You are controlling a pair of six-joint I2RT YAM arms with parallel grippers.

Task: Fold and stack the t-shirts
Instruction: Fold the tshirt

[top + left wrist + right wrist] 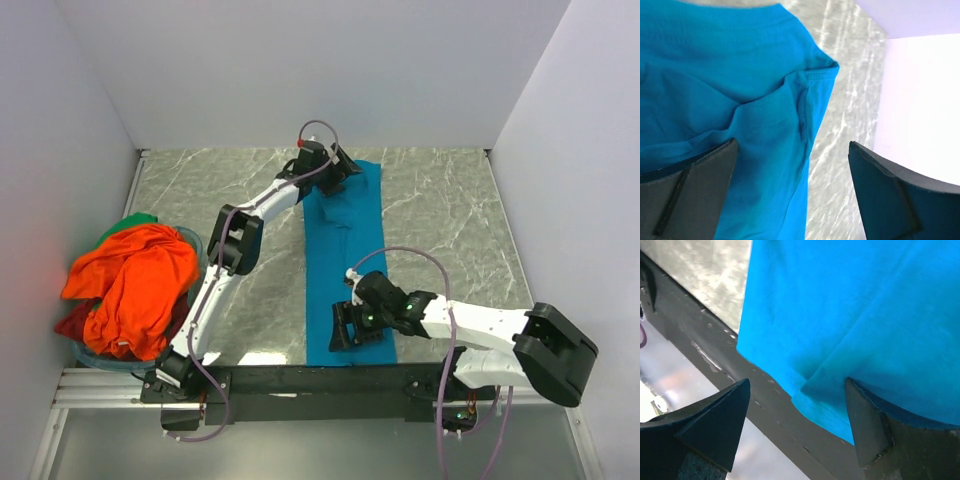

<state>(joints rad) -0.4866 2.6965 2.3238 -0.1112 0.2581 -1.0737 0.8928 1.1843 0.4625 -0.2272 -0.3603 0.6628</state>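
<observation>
A teal blue t-shirt (345, 260), folded into a long narrow strip, lies on the marble table from far to near. My left gripper (340, 172) hovers open over its far end. In the left wrist view the gripper (792, 200) straddles the shirt's (715, 100) right edge, holding nothing. My right gripper (345, 328) is open over the near end. In the right wrist view the gripper (797, 425) is above the shirt's (850, 315) hem corner, empty. An orange t-shirt (135, 285) is heaped at the left, over a red one (75, 322) and a green one (135, 220).
The heaped shirts sit in a clear tub (196, 246) at the table's left edge. A dark rail (300, 378) runs along the near edge, and the teal hem overlaps it (765, 410). White walls (920, 100) close in the left, far and right sides.
</observation>
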